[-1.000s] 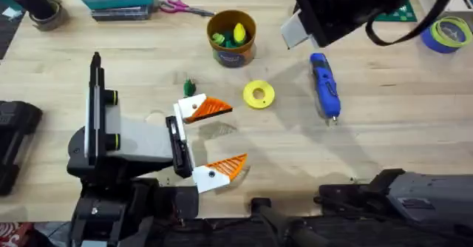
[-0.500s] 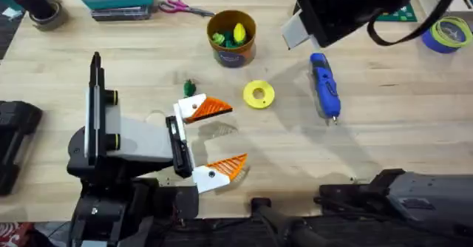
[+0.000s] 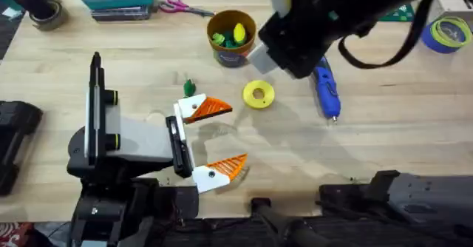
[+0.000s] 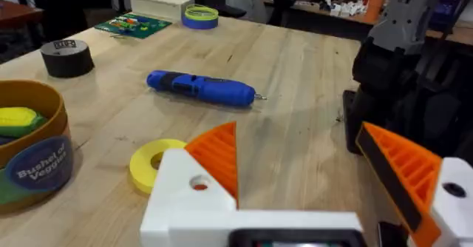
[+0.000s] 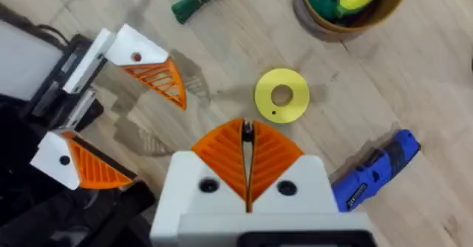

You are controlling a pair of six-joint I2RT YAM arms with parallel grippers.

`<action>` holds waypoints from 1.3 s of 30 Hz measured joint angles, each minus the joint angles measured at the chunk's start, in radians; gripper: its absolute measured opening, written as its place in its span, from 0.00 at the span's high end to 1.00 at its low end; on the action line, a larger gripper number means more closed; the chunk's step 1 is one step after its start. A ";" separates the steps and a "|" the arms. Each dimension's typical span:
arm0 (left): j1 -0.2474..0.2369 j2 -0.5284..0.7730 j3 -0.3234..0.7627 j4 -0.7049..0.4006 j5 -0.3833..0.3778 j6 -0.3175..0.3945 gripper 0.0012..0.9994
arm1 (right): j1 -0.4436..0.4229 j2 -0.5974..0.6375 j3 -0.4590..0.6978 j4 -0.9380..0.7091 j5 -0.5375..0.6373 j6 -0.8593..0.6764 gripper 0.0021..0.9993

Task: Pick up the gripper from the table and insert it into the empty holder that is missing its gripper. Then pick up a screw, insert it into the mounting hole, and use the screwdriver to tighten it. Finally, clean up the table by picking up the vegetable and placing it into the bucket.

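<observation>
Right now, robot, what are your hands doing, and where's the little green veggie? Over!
Left gripper open, resting low on the table. Right gripper shut on a small screw, above the yellow disc. Vegetable on the table, outside the bucket. Nothing blocking it.

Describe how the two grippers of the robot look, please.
The left gripper has white angular plastic blocks bearing orange ribbed wedge fingers, each block with a round hole, on a grey and black arm. The right gripper is built the same.

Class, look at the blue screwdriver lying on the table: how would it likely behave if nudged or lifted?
The screwdriver is round-bodied and lies flat on the table, so a sideways nudge would probably roll it. It looks rigid. Its smooth casing may slip, and the thin tip adds little weight.
</observation>
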 joint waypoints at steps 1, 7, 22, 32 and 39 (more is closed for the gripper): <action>0.000 0.000 0.000 0.000 0.000 0.000 0.01 | 0.005 0.005 0.001 0.003 0.000 -0.009 1.00; 0.000 0.000 0.000 0.000 0.000 0.000 0.01 | 0.031 0.049 0.002 0.042 0.000 -0.055 1.00; 0.000 0.000 0.000 0.000 0.000 0.000 0.01 | 0.092 0.080 0.002 0.095 -0.057 -0.156 1.00; 0.000 0.000 0.000 0.000 0.000 0.000 0.01 | 0.121 0.100 0.002 0.094 -0.068 -0.205 1.00; 0.000 0.000 0.000 0.000 0.000 0.000 0.01 | 0.126 0.101 0.002 0.095 -0.121 -0.262 1.00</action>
